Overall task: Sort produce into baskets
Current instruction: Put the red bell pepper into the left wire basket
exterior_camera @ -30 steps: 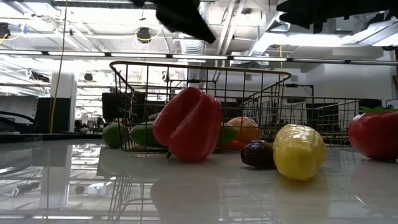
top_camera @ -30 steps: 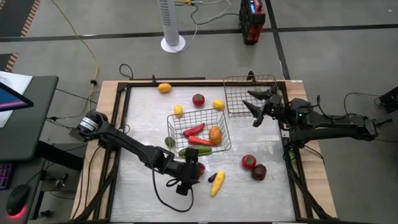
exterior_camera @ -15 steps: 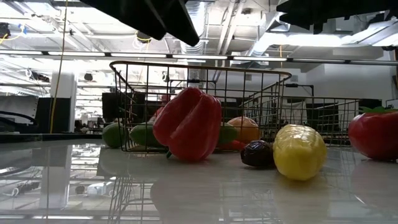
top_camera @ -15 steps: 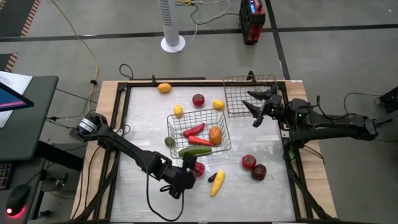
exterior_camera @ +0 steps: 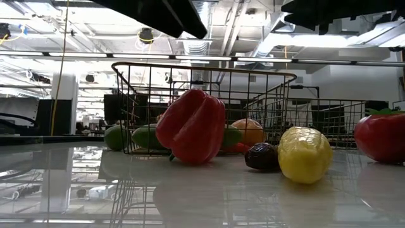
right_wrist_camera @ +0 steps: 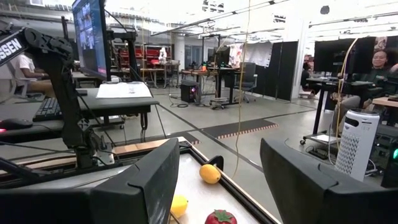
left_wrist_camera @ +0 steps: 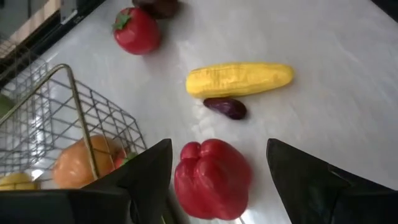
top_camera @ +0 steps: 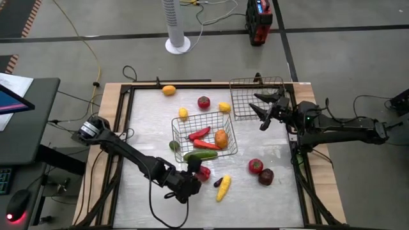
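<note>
**Pepper below the claw fingers, basket just behind**

Left claw (top_camera: 195, 174) sits at the tabletop's (top_camera: 147, 128) six o'clock, fingers apart, a pepper (left_wrist_camera: 212, 178) on the table below them. At its twelve o'clock stands the centre basket (top_camera: 203, 134). Corn (left_wrist_camera: 239, 79) lies at the pepper's three o'clock. Right claw (top_camera: 263, 108) hangs at the second basket's (top_camera: 257, 97) six o'clock, up at the tabletop's two o'clock corner.

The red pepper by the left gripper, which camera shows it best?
The left wrist view: the red pepper fills the gap between the open fingers. The low view shows its side; the high view, a small red patch; the right wrist view misses it.
</note>
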